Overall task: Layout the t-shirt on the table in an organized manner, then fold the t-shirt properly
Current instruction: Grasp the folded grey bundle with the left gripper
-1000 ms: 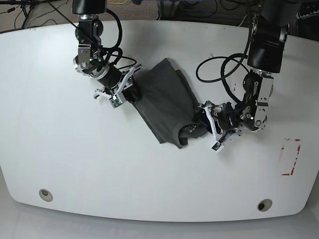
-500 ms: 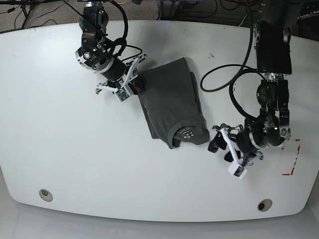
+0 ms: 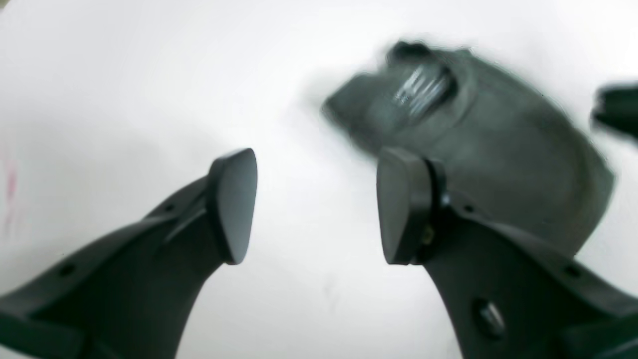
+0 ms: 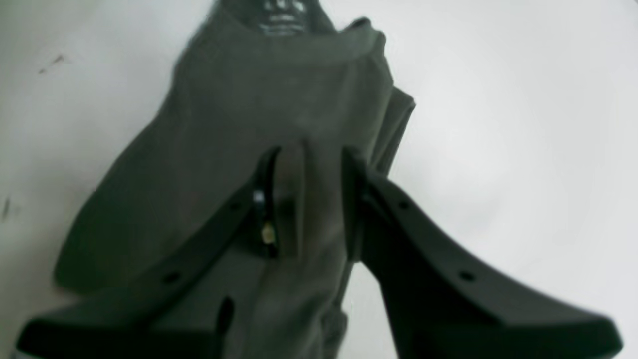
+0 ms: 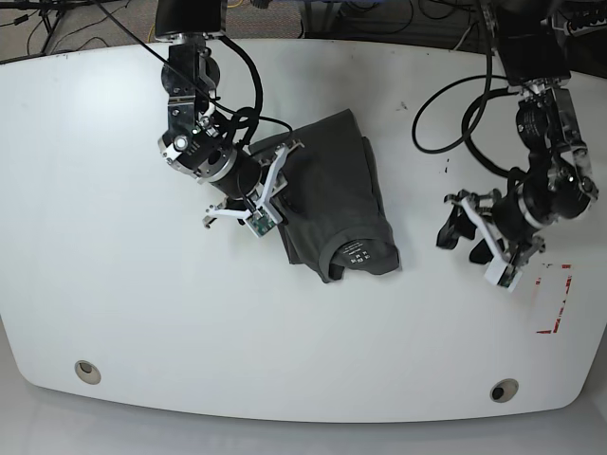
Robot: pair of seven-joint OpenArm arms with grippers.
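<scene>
Right end effector [image 4: 309,199] on t-shirt [image 5: 332,199]; neck label [image 5: 358,253] illegible.

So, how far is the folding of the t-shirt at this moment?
Done: the t-shirt already lies as a narrow folded bundle on the table, collar label facing up. In hand: the right gripper is open and empty over the cloth, while the left gripper is open, empty and away from it. Left: the bundle looks wrinkled and skewed, so probably a tidier final fold.
</scene>
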